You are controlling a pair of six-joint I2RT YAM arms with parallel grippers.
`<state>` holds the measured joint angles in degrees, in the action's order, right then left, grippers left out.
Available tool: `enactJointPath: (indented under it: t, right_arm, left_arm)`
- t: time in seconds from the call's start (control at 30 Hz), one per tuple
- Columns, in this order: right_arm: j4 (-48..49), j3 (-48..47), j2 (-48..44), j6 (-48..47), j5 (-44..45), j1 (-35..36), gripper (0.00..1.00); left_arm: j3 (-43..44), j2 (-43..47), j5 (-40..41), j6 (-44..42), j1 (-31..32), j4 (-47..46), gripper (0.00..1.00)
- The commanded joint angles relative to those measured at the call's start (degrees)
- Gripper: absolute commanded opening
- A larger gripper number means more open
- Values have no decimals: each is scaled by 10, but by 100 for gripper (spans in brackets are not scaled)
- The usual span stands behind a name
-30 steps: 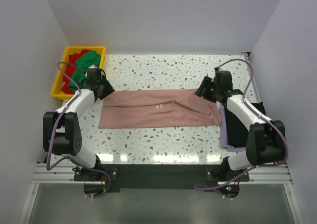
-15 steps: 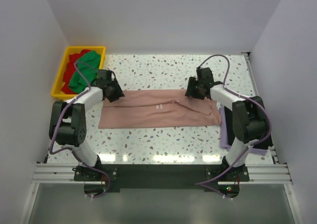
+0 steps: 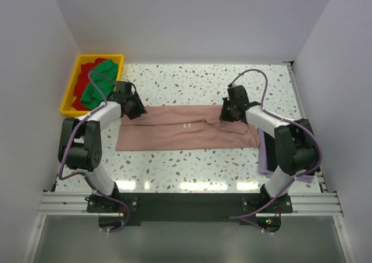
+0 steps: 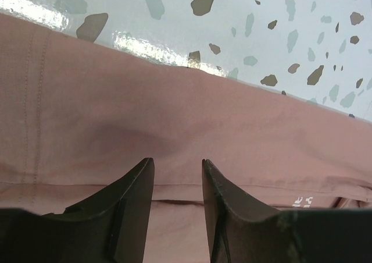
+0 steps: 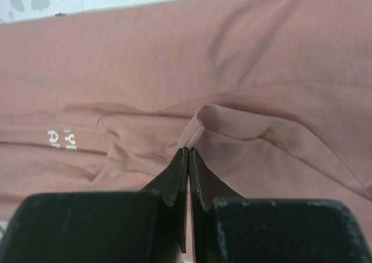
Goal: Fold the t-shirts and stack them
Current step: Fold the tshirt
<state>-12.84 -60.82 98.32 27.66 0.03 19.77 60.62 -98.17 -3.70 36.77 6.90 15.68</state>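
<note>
A dusty-pink t-shirt lies folded into a long band across the middle of the table, its small white print facing up. My left gripper is low over the band's far left edge. In the left wrist view it stands open, with the pink cloth below and a fold line between the fingers. My right gripper is at the far right part. In the right wrist view it is shut, pinching a raised hem ridge of the pink cloth.
A yellow bin at the far left holds a green t-shirt and a red one. A lavender bin with black cloth in it stands at the right edge under the right arm. White walls enclose the speckled table.
Both grippers moved inward along the shirt's far edge and lowered onto it. The right gripper closed on the cloth. The left narrowed slightly but stays open.
</note>
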Motion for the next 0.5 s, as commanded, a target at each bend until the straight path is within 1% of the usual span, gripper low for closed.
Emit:
enactJointPath:
  t: [0.0, 0.2, 0.3, 0.4, 0.43, 0.47]
  right_arm:
    - [26, 31, -70, 15, -16, 6, 0]
    - [47, 96, -132, 35, -42, 23, 0]
    - [62, 116, -142, 45, -45, 42, 0]
    - [83, 140, -140, 56, -43, 65, 3]
    - [88, 145, -138, 58, -43, 74, 7]
    - [93, 148, -137, 62, -41, 77, 7]
  left_arm:
    - [20, -5, -9, -14, 4, -14, 43]
    - [20, -9, -11, -10, 4, -16, 43]
    - [20, -9, -12, -10, 5, -15, 43]
    - [22, -8, -14, -9, 6, -17, 43]
    - [22, -9, -14, -10, 6, -15, 43]
    - [23, -8, -15, -11, 7, -16, 43]
